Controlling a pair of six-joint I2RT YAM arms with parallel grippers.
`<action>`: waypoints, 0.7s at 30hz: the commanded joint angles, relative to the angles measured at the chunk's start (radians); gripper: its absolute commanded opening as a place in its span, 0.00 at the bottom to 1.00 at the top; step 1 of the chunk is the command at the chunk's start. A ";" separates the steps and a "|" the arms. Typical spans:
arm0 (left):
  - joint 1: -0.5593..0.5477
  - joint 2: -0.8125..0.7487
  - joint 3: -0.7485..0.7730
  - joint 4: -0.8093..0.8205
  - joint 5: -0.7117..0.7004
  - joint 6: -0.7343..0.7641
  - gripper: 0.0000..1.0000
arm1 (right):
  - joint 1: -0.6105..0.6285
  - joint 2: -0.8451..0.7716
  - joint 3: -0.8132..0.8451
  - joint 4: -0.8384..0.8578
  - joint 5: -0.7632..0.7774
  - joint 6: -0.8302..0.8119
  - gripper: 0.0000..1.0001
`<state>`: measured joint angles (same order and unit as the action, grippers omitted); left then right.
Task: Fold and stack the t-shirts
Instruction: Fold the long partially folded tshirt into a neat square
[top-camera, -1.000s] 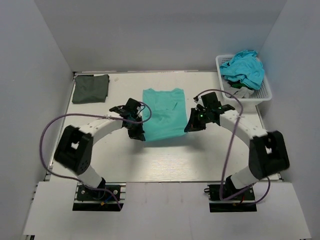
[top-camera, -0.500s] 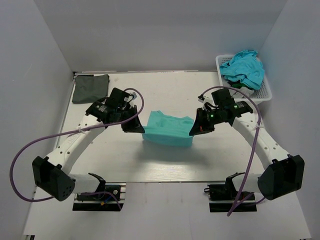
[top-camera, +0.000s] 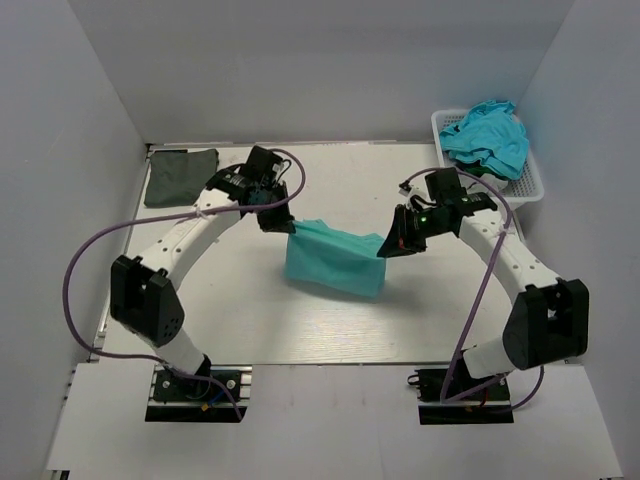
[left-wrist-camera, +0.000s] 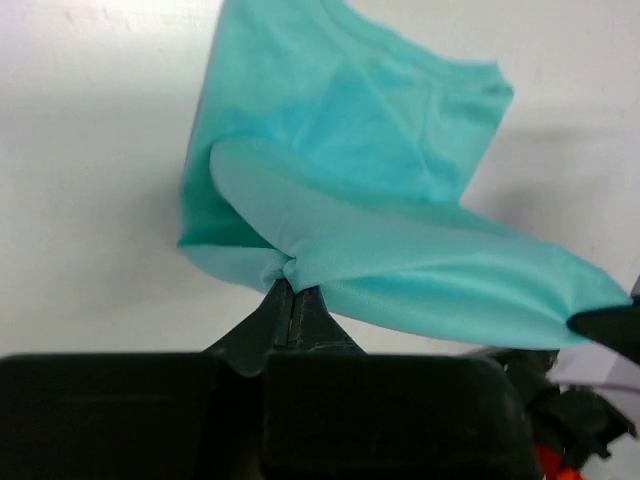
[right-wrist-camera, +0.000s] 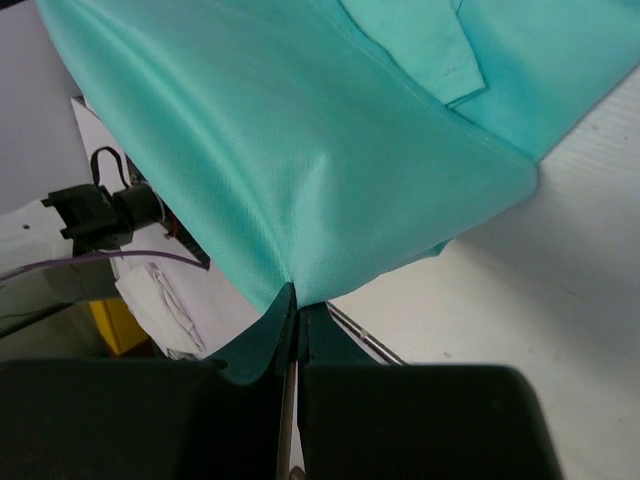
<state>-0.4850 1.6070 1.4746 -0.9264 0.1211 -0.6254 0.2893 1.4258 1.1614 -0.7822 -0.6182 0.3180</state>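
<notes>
The plain teal-green t-shirt (top-camera: 335, 262) hangs lifted above the table's middle, stretched between my two grippers. My left gripper (top-camera: 287, 226) is shut on its left corner; the left wrist view shows the cloth (left-wrist-camera: 400, 230) pinched at the tips (left-wrist-camera: 292, 285). My right gripper (top-camera: 386, 247) is shut on its right corner; the right wrist view shows the cloth (right-wrist-camera: 300, 150) pinched at the tips (right-wrist-camera: 297, 298). A folded dark grey-green t-shirt (top-camera: 180, 177) lies at the far left. Turquoise-blue t-shirts (top-camera: 488, 138) and a grey one (top-camera: 483, 184) fill the basket.
The white lattice basket (top-camera: 530, 186) stands at the far right corner. White walls enclose the table on three sides. Purple cables loop from both arms.
Both grippers have lifted the teal-green t-shirt off the table and carried its held edge toward the back; the shirt, flat a second ago, now hangs folded between them.
</notes>
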 joint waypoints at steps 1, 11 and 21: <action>0.035 0.039 0.117 0.043 -0.146 0.006 0.00 | -0.044 0.037 0.011 0.066 -0.038 0.006 0.00; 0.082 0.367 0.371 0.067 -0.092 0.015 0.00 | -0.128 0.237 0.083 0.164 -0.054 0.024 0.00; 0.100 0.637 0.650 0.140 0.012 0.026 0.91 | -0.168 0.389 0.196 0.342 0.058 0.096 0.90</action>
<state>-0.4061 2.2604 2.0193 -0.8200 0.1215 -0.6094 0.1310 1.8214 1.2564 -0.4816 -0.6086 0.4026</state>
